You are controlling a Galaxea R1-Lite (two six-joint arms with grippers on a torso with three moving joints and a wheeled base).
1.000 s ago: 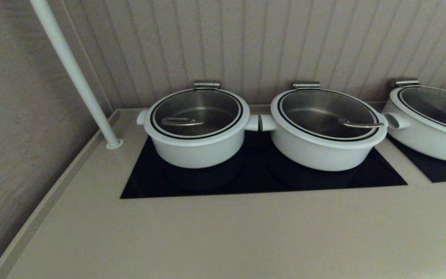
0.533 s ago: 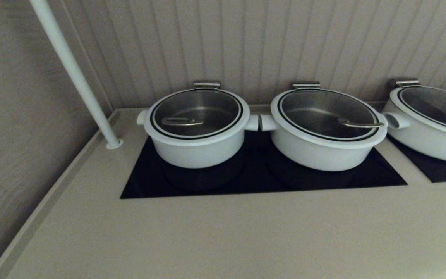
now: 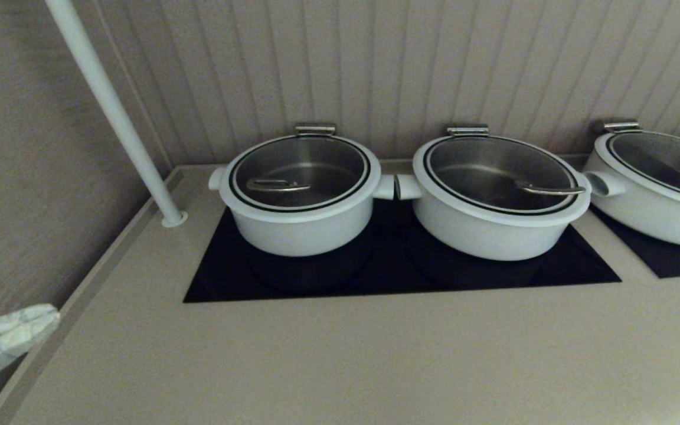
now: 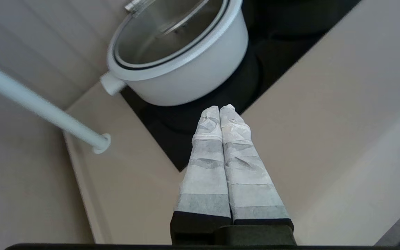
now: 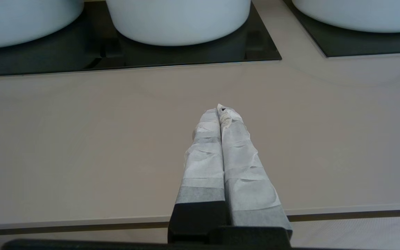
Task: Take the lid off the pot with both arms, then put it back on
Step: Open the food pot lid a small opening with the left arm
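Head view: lid [image 3: 299, 173] on pot [image 3: 298, 224]; left gripper [image 3: 6, 336] (fingers together) at counter edge

The lid [image 3: 298, 172] sits closed on the pot [image 3: 300, 221].

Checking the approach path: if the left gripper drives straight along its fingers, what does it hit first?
Probably the pot, at its white side wall below the lid. The shut left gripper points there; depth is unclear.

You have a beige counter [image 3: 340, 354] with black cooktop panels [image 3: 399, 277] set in; three lidded white pots stand on the panels, and a white pole [image 3: 110, 106] meets its left corner.
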